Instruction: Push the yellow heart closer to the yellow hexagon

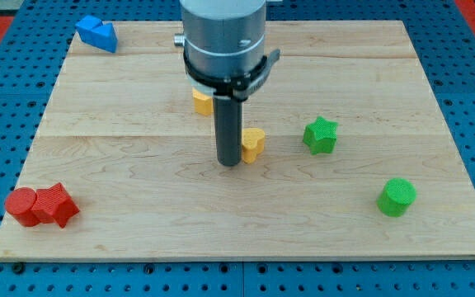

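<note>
The yellow heart [255, 143] lies near the middle of the wooden board [138, 190]. My tip [228, 162] rests on the board right against the heart's left side. The yellow hexagon [202, 102] lies above and left of the heart, partly hidden behind the rod and the arm's grey body. About a block's width separates the two yellow blocks.
A green star [321, 135] lies right of the heart. A green cylinder [397, 197] sits at the lower right. A red cylinder [21, 205] and a red block [55, 205] touch at the lower left. A blue block [97, 34] sits at the top left.
</note>
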